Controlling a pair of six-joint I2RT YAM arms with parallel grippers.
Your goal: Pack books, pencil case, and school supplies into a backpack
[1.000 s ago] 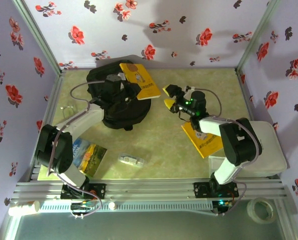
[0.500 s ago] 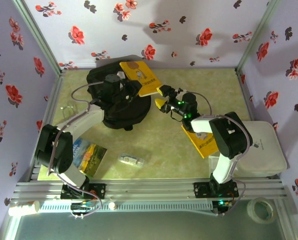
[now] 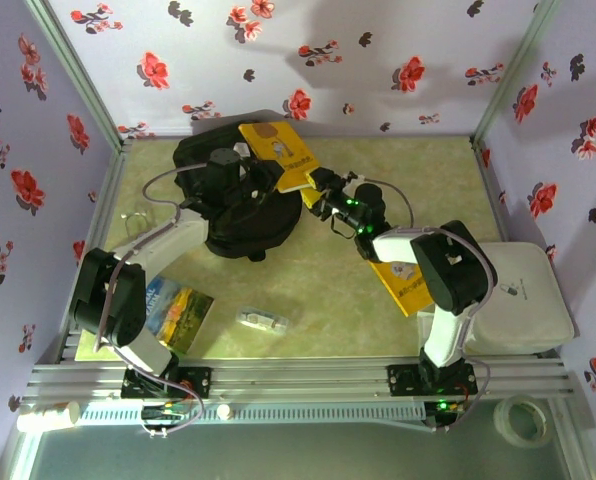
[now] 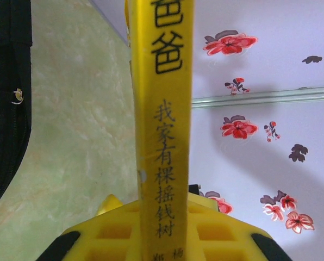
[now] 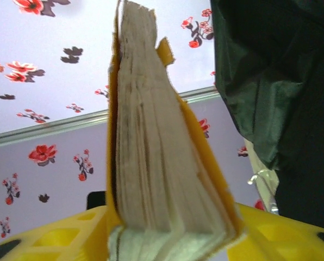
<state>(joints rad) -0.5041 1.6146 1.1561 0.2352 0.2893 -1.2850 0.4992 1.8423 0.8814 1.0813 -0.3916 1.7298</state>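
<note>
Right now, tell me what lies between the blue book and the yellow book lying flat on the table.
In the top view, the pencil case lies between the blue book and the flat yellow book, apart from both; the rest is bare.

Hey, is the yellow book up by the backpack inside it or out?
Out: the yellow book shows its cover over the backpack, clamped in the left end effector.

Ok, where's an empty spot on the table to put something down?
Bare table lies between the backpack, the pencil case and the flat yellow book. The far right corner is bare too. It is crowded around the raised book at the backpack's top.
</note>
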